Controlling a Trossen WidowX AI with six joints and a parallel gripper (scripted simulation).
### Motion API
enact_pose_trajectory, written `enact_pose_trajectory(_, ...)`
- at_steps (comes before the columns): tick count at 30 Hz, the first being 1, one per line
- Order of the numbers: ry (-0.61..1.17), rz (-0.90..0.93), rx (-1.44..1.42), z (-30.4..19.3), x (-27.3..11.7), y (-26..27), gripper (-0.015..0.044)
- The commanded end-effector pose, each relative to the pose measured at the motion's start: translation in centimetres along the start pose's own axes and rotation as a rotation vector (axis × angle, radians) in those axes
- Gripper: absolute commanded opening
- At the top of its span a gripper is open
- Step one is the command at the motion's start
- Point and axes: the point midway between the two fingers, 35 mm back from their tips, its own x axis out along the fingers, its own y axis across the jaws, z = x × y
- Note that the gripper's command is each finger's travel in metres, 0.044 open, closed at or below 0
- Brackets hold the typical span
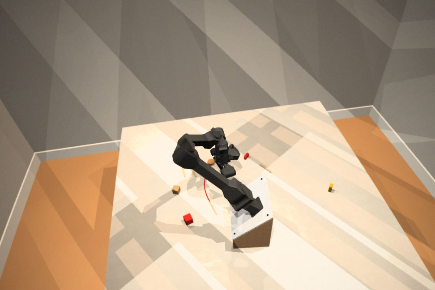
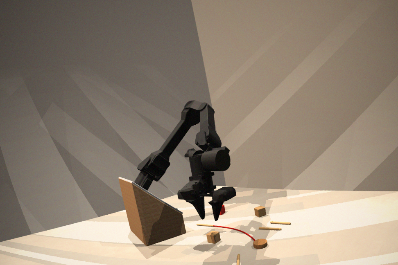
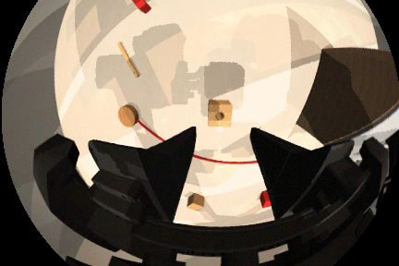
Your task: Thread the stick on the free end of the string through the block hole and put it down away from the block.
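Observation:
The wooden block (image 2: 213, 236) (image 3: 213, 112) stands on the table with a hole in its upper face; the arm hides it in the top view. The thin stick (image 1: 213, 207) (image 2: 204, 225) lies on the table on the end of the red string (image 1: 208, 198) (image 3: 226, 162), behind the block in the exterior view. A finger hides it in the wrist view. The string curves to the round button (image 1: 210, 162) (image 2: 260, 243) (image 3: 127, 115). My gripper (image 2: 209, 219) (image 3: 223, 131) points down, part open and empty, above the table near the block. Its fingertips are hidden in the top view.
Loose sticks (image 1: 184, 172) (image 2: 280, 223) (image 3: 128, 59) lie around. A red cube (image 1: 188, 219) (image 2: 222, 209), a plain wooden cube (image 1: 176, 189) (image 2: 259, 211) (image 3: 196, 201), a small red piece (image 1: 246, 155) (image 3: 141, 4) and a yellow piece (image 1: 330, 187) are on the table. The wedge-shaped base (image 1: 253, 236) (image 2: 155, 218) stands beside the stick.

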Motion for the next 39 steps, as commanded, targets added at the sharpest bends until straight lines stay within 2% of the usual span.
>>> enact_pose_trajectory(1, 0.004, 0.001, 0.006, 0.0, 0.0, 0.1, 0.0239)
enact_pose_trajectory(39, 0.007, 0.002, 0.006, -0.1, 5.9, 0.0, 0.0239)
